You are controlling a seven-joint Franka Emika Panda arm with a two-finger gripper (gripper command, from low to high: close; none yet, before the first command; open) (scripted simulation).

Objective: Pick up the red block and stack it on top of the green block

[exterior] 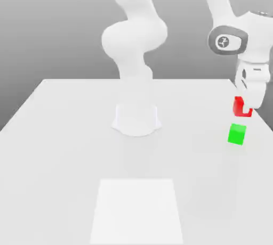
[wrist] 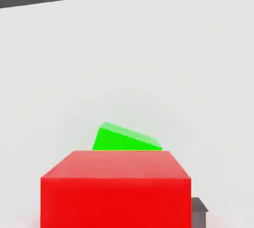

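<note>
Exterior view: white Franka arm comes in from the top, wrist at the upper right of the frame. The two-finger gripper [exterior: 246, 105] points down at the right edge, fingers pressed onto the small bright-red matte cube [exterior: 240, 106]. The red block is held off the surface, partly covered by a white finger on its right side.

The small bright-green matte cube [exterior: 237, 134] sits on the flat white table [exterior: 64, 148], just below the red block in the frame and slightly toward the exterior view's left. A visible gap separates the two cubes; they are not touching. The red block is not yet on the green one.

The round white arm base [exterior: 136, 119] stands at centre frame, well apart from both cubes. A brighter white rectangular patch [exterior: 136, 209] lies on the table at lower centre, also well apart from the blocks.

Hand view: the red block [wrist: 115, 190] takes the lower centre of the frame, top face and front face visible, edges square to the camera. The green block [wrist: 121, 140] shows behind its upper edge, mostly hidden, rotated relative to the red one. A dark grey finger tip [wrist: 198, 211] shows at the red block's lower right side. Table [wrist: 124, 63] spans the rest, dark band at the top of the frame.
</note>
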